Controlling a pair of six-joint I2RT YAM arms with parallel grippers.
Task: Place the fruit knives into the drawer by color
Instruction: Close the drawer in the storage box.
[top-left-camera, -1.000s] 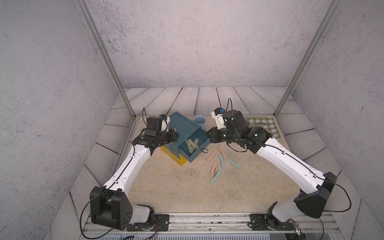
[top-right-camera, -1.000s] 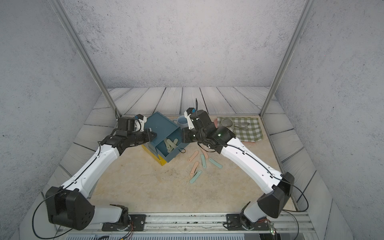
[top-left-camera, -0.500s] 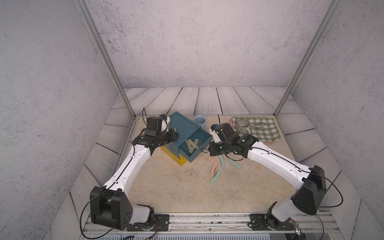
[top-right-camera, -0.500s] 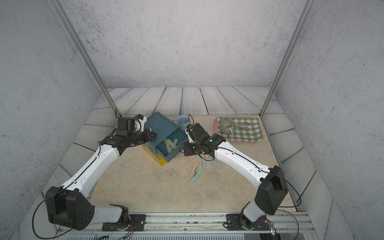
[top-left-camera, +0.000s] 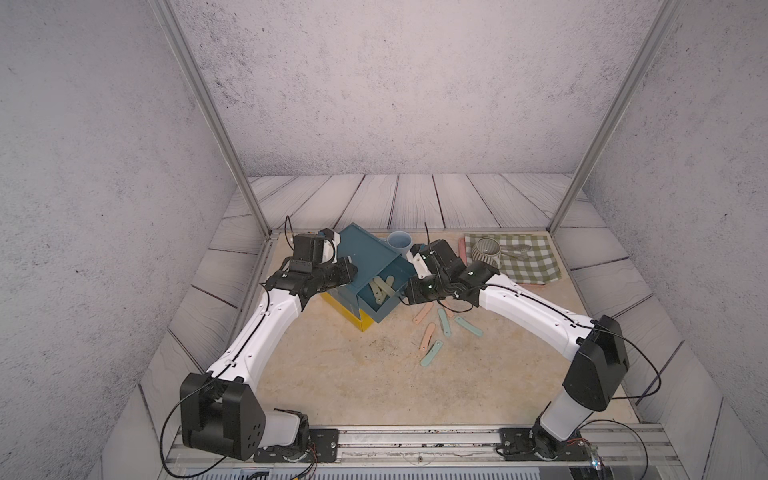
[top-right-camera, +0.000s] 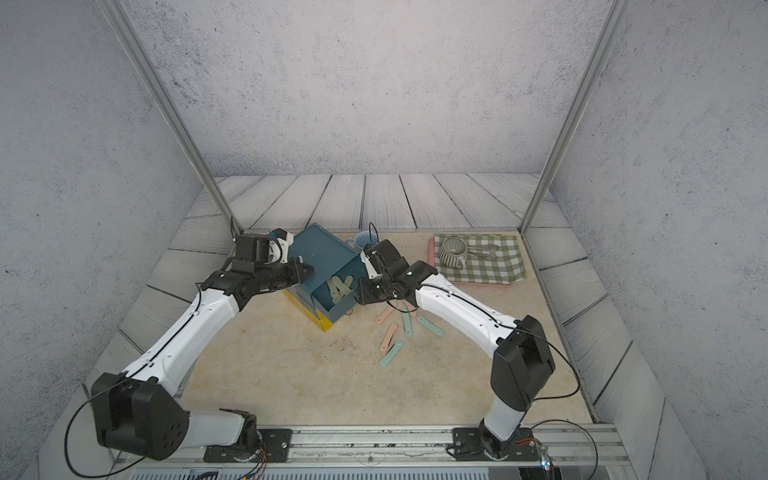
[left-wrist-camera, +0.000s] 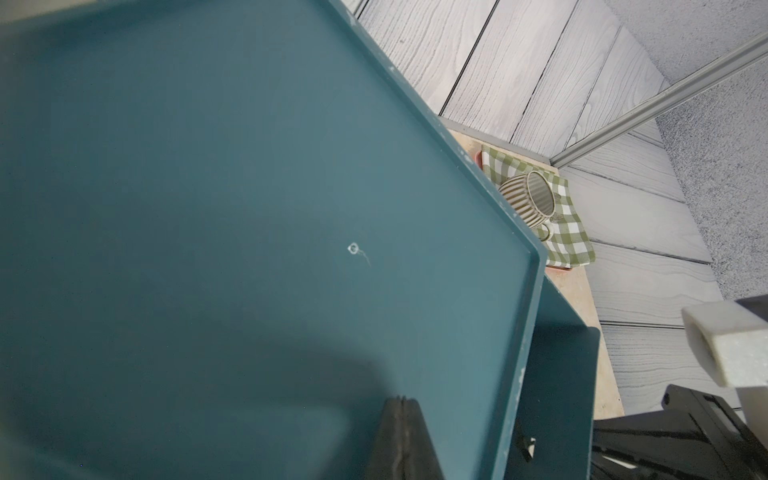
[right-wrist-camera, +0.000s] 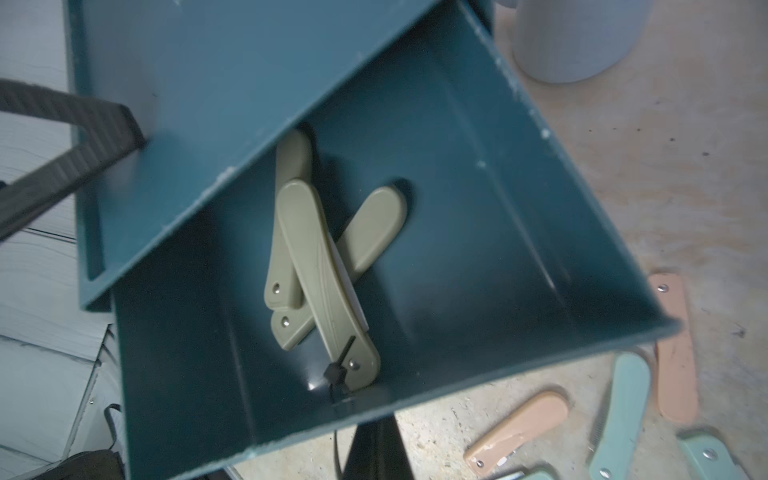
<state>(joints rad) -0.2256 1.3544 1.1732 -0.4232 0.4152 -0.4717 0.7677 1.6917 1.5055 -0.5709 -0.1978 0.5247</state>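
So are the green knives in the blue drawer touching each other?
Touching. The right wrist view shows the three green knives piled in the open drawer, one lying crossed over the other two.

The drawer (right-wrist-camera: 478, 174) looks like matt teal painted sheet, its paint chipped pale along the edges. The olive fruit knives (right-wrist-camera: 320, 266) inside are smooth matt plastic with shiny metal rivets (right-wrist-camera: 285, 321). At right in a top view, the checked cloth (top-left-camera: 525, 266) is woven fabric. The tabletop (top-left-camera: 353, 374) looks rough and speckled.
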